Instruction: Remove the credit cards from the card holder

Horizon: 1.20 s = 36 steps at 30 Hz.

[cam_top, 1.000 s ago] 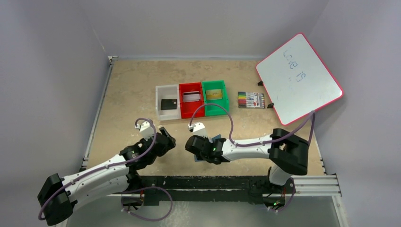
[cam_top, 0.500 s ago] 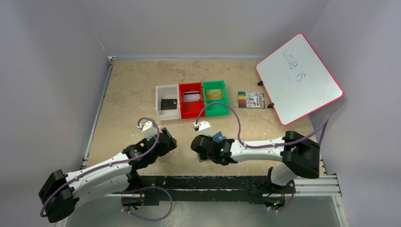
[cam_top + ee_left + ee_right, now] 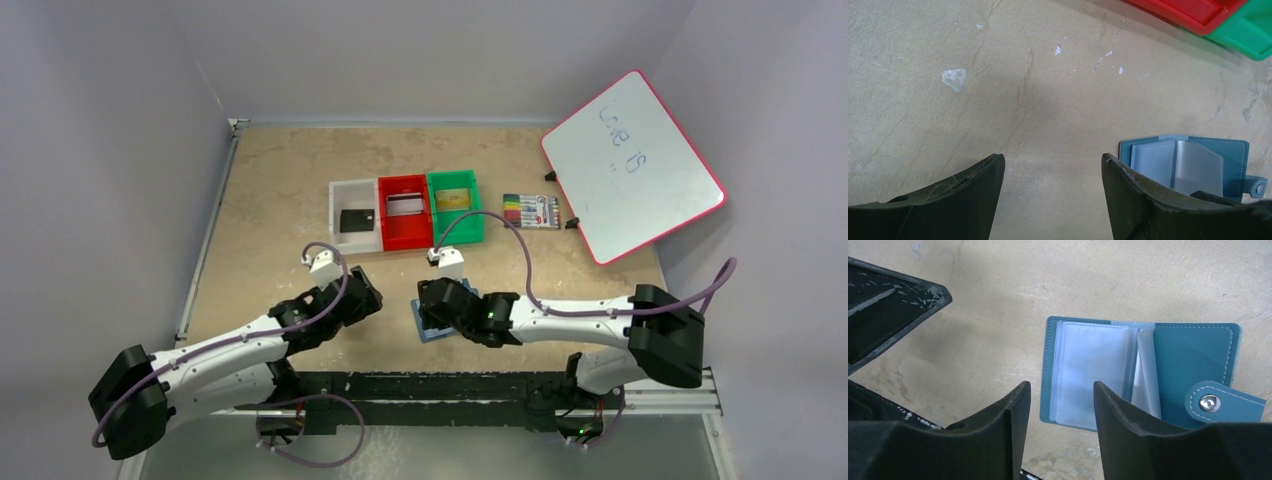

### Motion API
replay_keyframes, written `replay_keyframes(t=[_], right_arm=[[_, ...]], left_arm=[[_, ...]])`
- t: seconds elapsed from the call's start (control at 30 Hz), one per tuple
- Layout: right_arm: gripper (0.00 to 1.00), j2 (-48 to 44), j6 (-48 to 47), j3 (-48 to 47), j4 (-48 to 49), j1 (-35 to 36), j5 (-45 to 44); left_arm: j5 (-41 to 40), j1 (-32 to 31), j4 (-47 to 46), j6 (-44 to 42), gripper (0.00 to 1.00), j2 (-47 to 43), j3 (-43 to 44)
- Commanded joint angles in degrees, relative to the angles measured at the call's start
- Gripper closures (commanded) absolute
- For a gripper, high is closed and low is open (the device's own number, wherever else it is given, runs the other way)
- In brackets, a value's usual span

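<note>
The teal-blue card holder (image 3: 1193,355) lies open and flat on the table, snap tab at its right; the pale clear pockets (image 3: 1093,370) I can see hold no card. It also shows in the left wrist view (image 3: 1193,162) and the top view (image 3: 429,331). My right gripper (image 3: 1060,387) is open and empty, hovering over the holder's left edge (image 3: 432,300). My left gripper (image 3: 1050,160) is open and empty over bare table left of the holder (image 3: 363,296). A black card (image 3: 356,220), a silver card (image 3: 404,206) and a gold card (image 3: 455,200) lie in the bins.
White (image 3: 340,195), red (image 3: 384,236) and green (image 3: 474,205) bins stand in a row behind the grippers. A marker pack (image 3: 531,211) and a tilted whiteboard (image 3: 632,165) are at the right. A left gripper finger (image 3: 893,305) shows close by in the right wrist view.
Both grippers have shifted a little right and farther from the bases. The card holder now lies flat under my right gripper.
</note>
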<state>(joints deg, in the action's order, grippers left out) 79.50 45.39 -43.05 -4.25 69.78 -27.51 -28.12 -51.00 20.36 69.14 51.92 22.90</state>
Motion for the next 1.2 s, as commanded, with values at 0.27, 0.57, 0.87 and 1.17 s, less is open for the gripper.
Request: replay_keyframes(t=[0.27,0.57,0.87,1.17], right_arm=[[0.43,6.76,-4.06,-2.88,-2.67,-0.01,0.15],[0.43,12.66,-4.61,-6.82,-7.59,0.01,-3.76],[0.68,11.27,-1.58,-3.73,-3.89,-0.05,0.31],[0.94,8.22,-0.38,-2.07,-1.61,-0.64,-0.24]], left_arm=[[1.72,0.2,-4.57,-1.91,0.31,1.76,2.15],[1.4,0.21,-4.3,-1.57,0.31,0.52,1.33],[1.41,0.21,-4.04,-1.64,0.32,0.47,1.19],[1.64,0.2,-4.28,-1.3,0.32,0.23,0.7]])
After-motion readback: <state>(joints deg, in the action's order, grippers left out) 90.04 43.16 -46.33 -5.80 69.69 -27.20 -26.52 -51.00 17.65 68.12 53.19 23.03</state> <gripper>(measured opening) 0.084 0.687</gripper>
